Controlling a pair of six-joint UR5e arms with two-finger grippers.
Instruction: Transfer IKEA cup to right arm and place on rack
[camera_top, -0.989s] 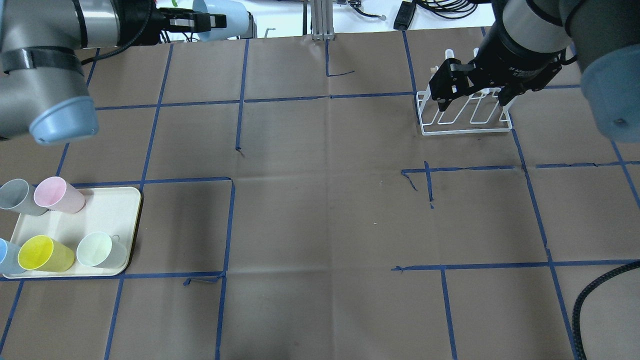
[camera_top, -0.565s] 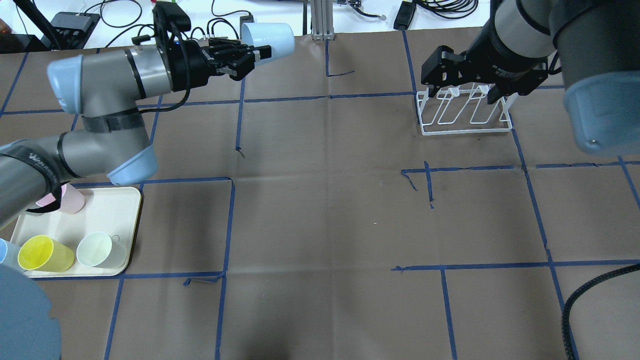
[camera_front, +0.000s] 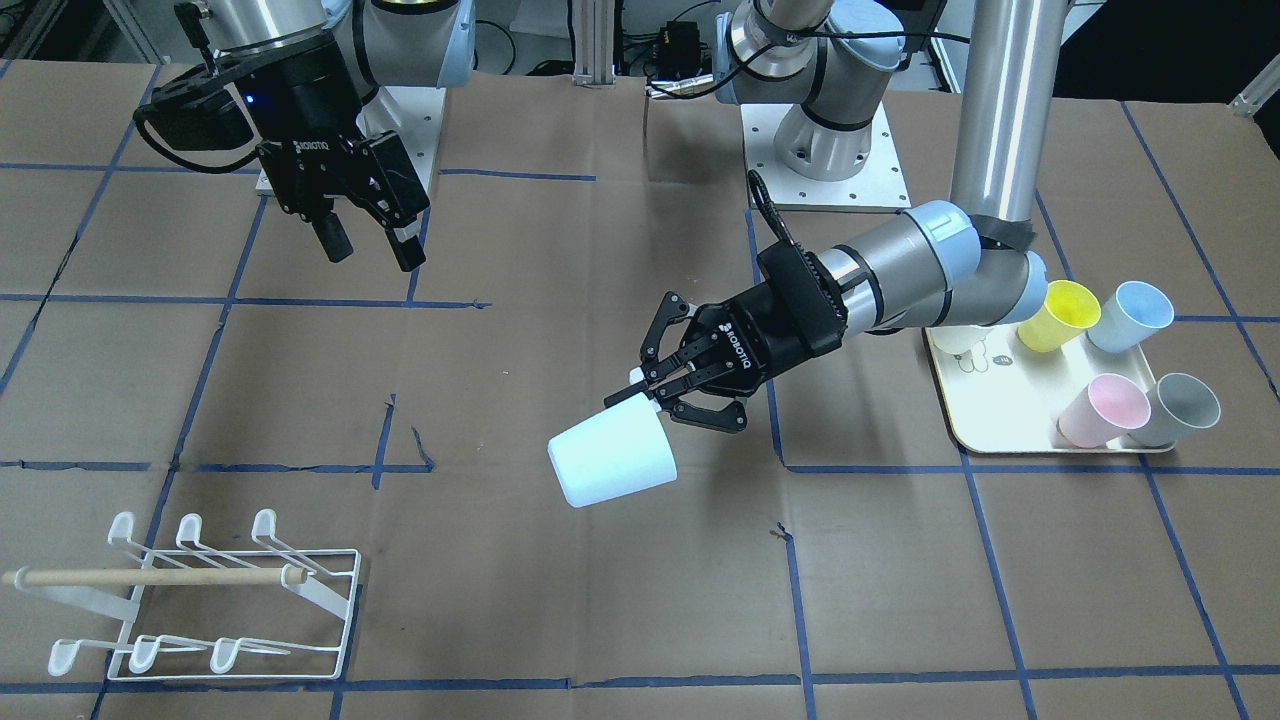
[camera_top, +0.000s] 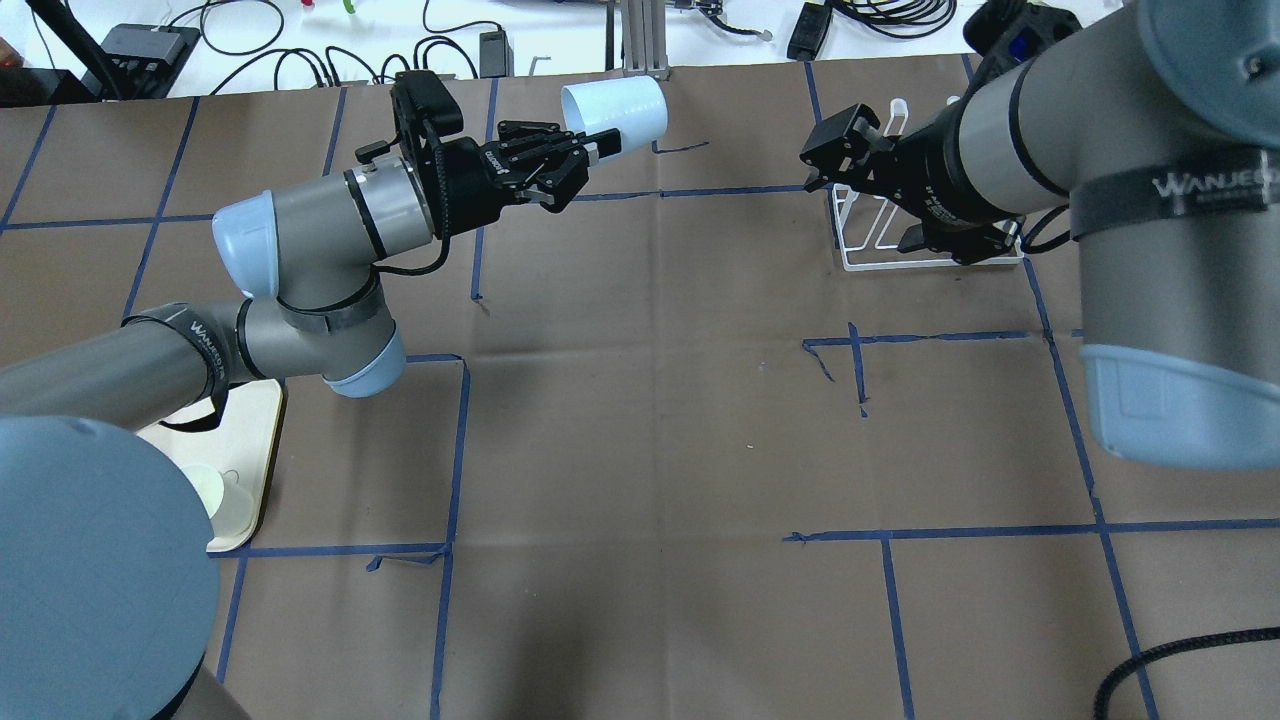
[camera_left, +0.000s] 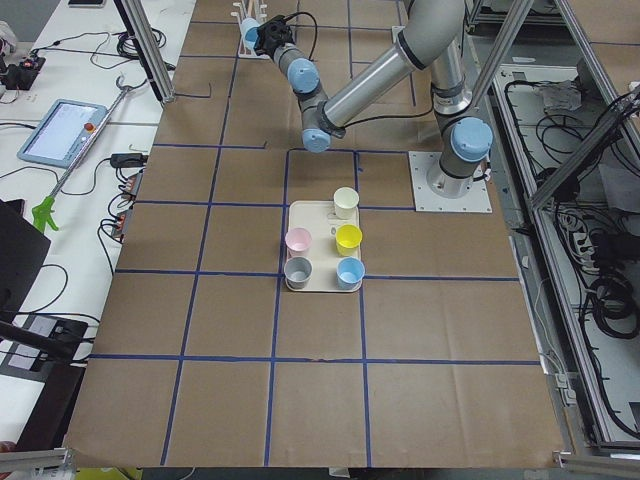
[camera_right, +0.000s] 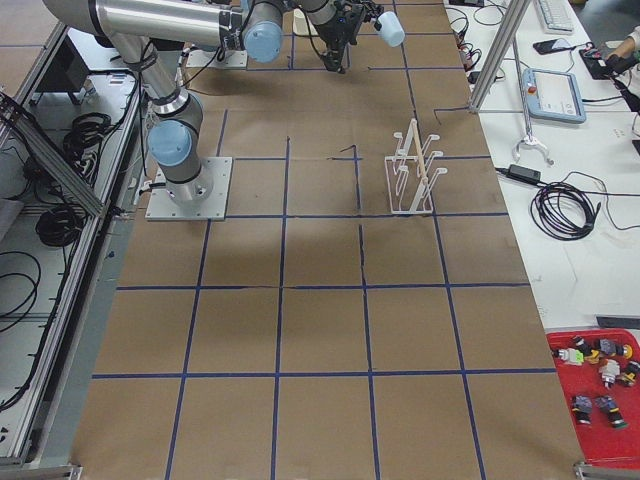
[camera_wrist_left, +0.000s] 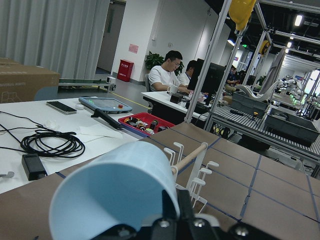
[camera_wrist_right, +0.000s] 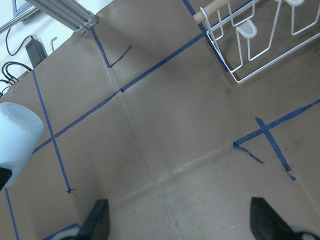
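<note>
I see the left fingers (camera_front: 650, 390) pinching the rim of the pale blue cup (camera_front: 610, 452), holding it on its side in the air above the bench (camera_front: 600, 620). The right fingers (camera_front: 333, 238) hang spread and empty, apart from the rack (camera_front: 150, 577).

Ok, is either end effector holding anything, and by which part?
The left end effector holds the pale blue cup by its open rim. The right end effector is open and empty.

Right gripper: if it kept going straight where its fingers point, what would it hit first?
Probably the brown table paper: the right gripper faces it in its wrist view, cup off left, rack off right.
</note>
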